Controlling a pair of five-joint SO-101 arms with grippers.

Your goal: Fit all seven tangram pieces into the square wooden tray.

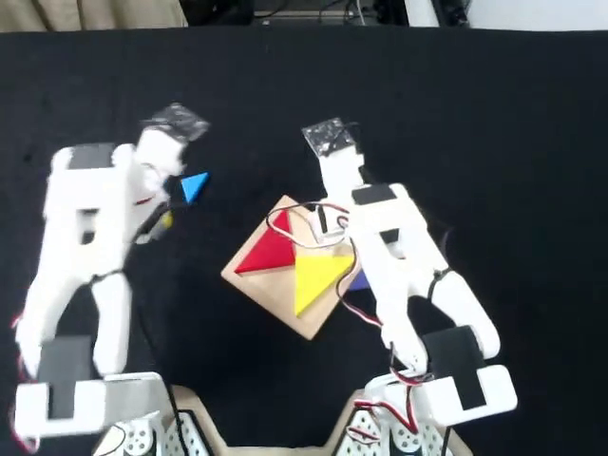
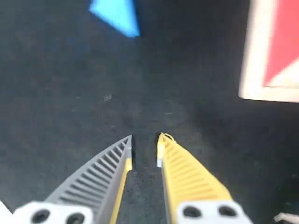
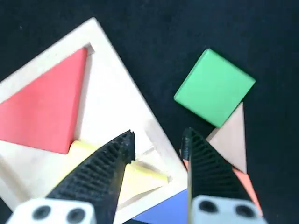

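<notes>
Pale square wooden tray (image 3: 114,100), red triangle (image 3: 46,107) and yellow triangle (image 1: 313,274) seated inside; left gripper (image 2: 145,137) barely parted, empty; right gripper (image 3: 158,135) wider apart, gripping nothing

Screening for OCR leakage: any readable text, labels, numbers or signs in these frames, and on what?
None to read. The wooden tray, red triangle, yellow triangle, blue triangle and green square all have plain faces with no print or markings.
</notes>
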